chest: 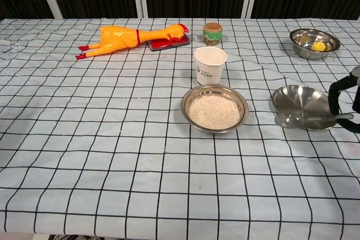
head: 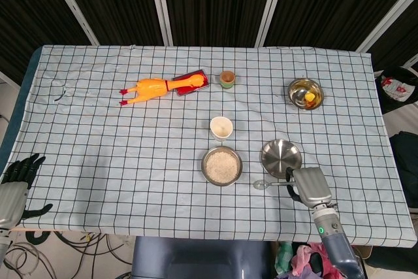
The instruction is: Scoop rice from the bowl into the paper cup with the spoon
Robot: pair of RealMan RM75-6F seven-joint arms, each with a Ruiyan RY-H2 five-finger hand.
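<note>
A steel bowl of white rice (head: 221, 166) (chest: 214, 108) sits mid-table, with the white paper cup (head: 221, 127) (chest: 210, 64) upright just behind it. My right hand (head: 309, 187) (chest: 346, 103) holds the handle of a clear plastic spoon (head: 269, 184) (chest: 304, 119). The spoon is lifted off the cloth, its bowl pointing left toward the rice and hanging over the near edge of an empty steel plate (head: 281, 157) (chest: 306, 104). My left hand (head: 16, 181) hovers by the table's near-left corner, fingers spread, holding nothing.
A yellow rubber chicken (head: 151, 88) (chest: 124, 38) lies by a red tray (head: 194, 82) at the back. A small brown-green cup (head: 226, 78) (chest: 212, 32) stands behind the paper cup. A steel bowl with a yellow item (head: 305, 93) (chest: 314, 43) is at the back right.
</note>
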